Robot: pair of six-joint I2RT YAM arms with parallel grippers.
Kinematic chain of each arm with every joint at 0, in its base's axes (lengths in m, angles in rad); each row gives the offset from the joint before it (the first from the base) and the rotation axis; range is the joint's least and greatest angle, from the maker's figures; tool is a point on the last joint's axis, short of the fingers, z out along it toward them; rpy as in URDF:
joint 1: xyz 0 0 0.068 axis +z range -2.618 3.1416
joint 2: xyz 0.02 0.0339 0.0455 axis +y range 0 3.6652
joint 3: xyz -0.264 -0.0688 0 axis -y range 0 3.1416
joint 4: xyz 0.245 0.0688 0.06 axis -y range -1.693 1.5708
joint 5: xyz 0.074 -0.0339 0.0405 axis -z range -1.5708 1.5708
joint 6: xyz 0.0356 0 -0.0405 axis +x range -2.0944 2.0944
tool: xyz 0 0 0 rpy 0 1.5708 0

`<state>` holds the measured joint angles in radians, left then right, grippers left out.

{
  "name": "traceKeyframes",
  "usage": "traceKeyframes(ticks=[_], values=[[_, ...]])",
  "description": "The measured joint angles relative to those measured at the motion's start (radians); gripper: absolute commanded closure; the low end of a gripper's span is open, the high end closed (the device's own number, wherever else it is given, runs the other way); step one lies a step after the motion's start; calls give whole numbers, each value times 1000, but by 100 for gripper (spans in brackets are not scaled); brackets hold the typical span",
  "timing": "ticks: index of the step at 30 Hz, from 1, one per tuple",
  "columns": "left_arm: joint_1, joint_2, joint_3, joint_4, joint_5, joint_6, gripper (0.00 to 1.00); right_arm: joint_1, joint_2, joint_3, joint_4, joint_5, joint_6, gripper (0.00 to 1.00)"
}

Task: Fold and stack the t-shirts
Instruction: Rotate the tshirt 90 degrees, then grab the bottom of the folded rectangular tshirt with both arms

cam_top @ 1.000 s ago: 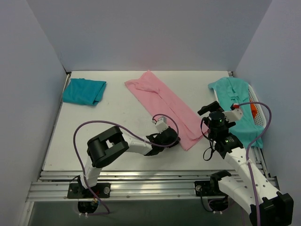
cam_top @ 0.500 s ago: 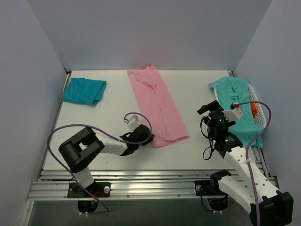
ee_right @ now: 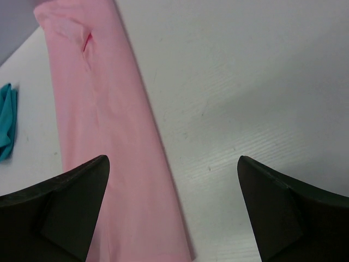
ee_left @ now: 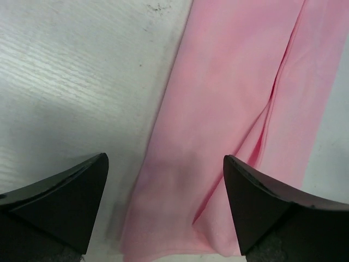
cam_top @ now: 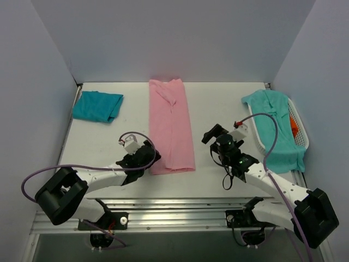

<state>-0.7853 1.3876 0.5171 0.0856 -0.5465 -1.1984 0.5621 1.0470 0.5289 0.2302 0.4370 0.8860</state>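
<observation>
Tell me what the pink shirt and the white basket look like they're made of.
Pink shirt: soft matte cloth, likely a cotton knit; it lies limp with soft creases. Basket: white, seemingly hard plastic, judging by its slotted rim.

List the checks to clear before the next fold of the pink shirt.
1. Pink shirt lies as one straight strip: ok.
2. Left end effector open at its near left corner: ok.
3. Right end effector open and empty: ok.
4. Right end effector over the shirt: not ok, over bare table beside it.
5. Cloth flat at the near hem: not ok, a crease shows.
6. Teal shirt clear of the pink one: ok.
</observation>
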Motion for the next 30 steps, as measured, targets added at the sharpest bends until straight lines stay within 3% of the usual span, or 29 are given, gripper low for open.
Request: traceKeyframes(ticks=[6,11,16,24,25,30], values=[[2,-76,4,-128,-39,14,6,137,39,-58,36,-6,14,1],[-6,-239,-12,-204,-42,25,4,231,-26,-144,35,-10,64,1],[-90,-344,-73,-212,-27,-5,2,313,-101,-229,71,-17,129,2],[-198,-257,-121,-216,-26,-76,0,383,66,-269,188,-30,196,9],[-202,-242,-120,-199,-34,-80,6,389,102,-269,213,-34,201,11],[-216,-177,-109,-120,-52,-105,8,397,253,-259,409,-33,217,18]])
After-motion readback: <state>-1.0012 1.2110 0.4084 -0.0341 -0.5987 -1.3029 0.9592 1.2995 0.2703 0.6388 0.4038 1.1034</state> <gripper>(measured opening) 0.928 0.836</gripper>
